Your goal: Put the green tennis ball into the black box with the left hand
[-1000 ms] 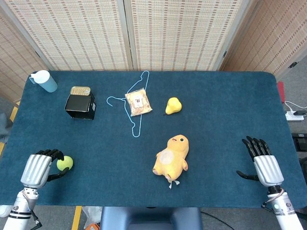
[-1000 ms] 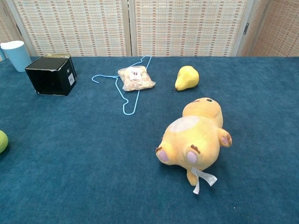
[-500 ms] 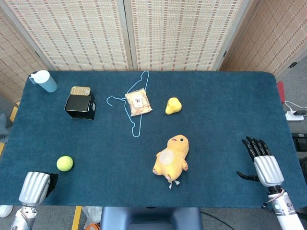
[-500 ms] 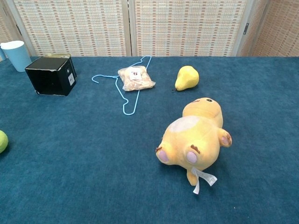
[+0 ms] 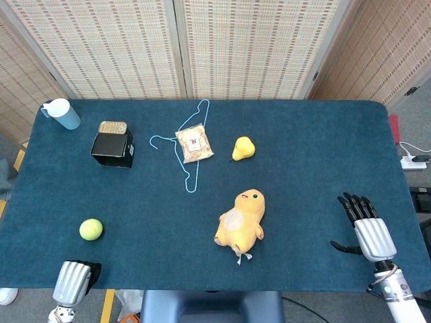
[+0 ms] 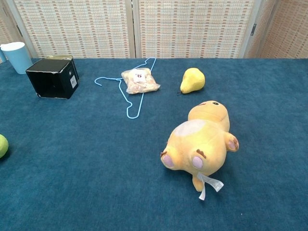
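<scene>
The green tennis ball [image 5: 91, 229] lies alone on the blue table near the front left; the chest view shows only its edge [image 6: 2, 145] at the left border. The black box [image 5: 113, 149] [image 6: 53, 77] stands further back, toward the far left. My left hand [image 5: 73, 281] is at the table's front edge, below and slightly left of the ball, apart from it and holding nothing. Its dark fingers are mostly hidden behind the silver back. My right hand [image 5: 363, 227] rests at the front right with fingers spread and empty. Neither hand shows in the chest view.
A yellow plush toy [image 5: 241, 219] lies in the front middle. Behind it lie a yellow pear [image 5: 243, 149], a snack bag [image 5: 194, 144] and a blue wire hanger [image 5: 188, 145]. A gold tin [image 5: 112, 126] sits behind the box, and a blue cup [image 5: 62, 113] stands at the far left.
My left hand moved away from the tennis ball and drew back toward the front edge, shifting slightly right. The ball stayed in place. The right hand barely moved.
</scene>
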